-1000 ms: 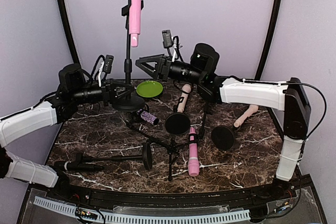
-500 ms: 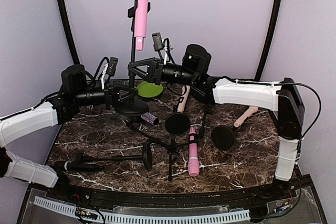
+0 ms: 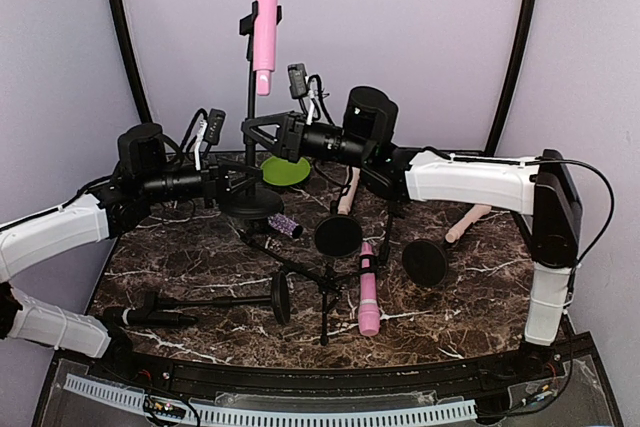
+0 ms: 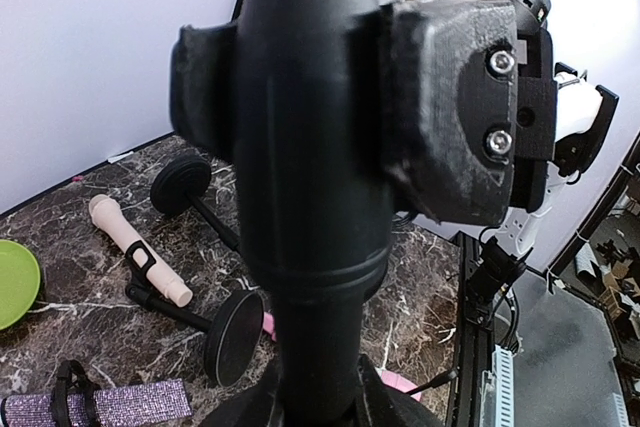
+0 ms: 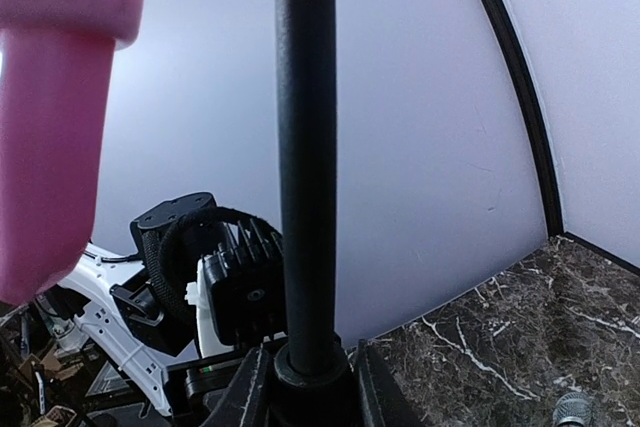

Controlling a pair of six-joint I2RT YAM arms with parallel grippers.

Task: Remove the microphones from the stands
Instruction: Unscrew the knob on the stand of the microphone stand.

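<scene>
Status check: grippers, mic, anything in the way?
Left gripper shut on stand, low. Right gripper shut on stand, higher up. Pink microphone mounted at the top, untouched. Nothing blocking it.

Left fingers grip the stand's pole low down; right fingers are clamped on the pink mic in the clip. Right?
No. The right fingers are clamped on the pole below the pink mic, not on the mic, as the right wrist view shows. The left fingers do grip the pole low down.
</scene>
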